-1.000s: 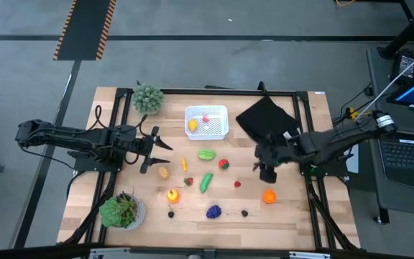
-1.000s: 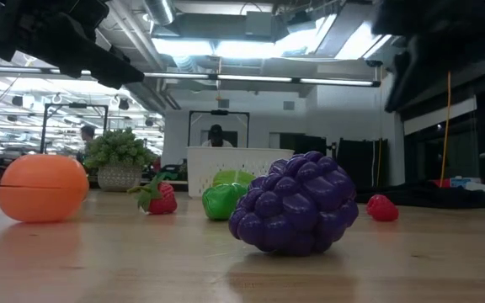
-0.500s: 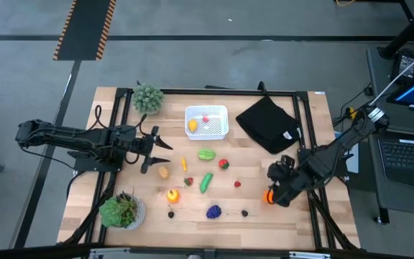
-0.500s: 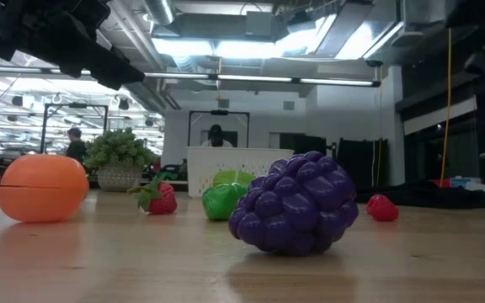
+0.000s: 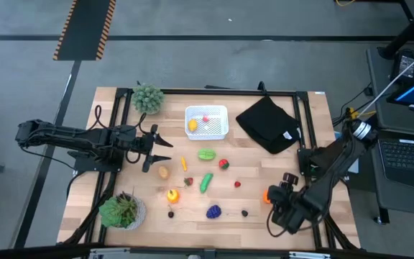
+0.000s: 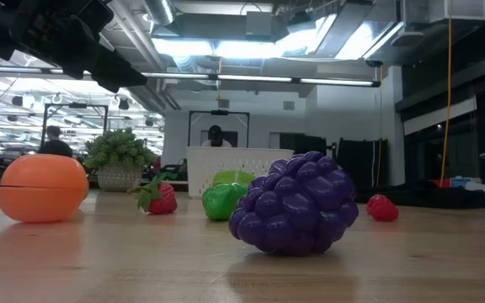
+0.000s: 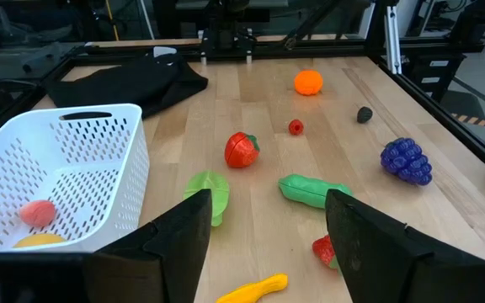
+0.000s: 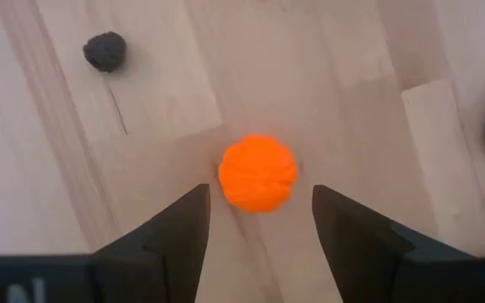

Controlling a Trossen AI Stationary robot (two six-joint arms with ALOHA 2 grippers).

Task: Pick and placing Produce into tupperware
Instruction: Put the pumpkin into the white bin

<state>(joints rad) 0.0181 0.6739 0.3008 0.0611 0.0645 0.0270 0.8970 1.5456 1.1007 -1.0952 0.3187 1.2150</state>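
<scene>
While spread, right jaws flank the orange [image 8: 258, 173].

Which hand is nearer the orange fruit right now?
The right hand: it hangs open just above the orange fruit near the table's right edge, fingers either side of it. The left hand waits open far across the table, left of the white tub.

Two potted plants [image 5: 148, 98], one tub [image 5: 206, 122], one black cloth [image 5: 267, 124].
</scene>
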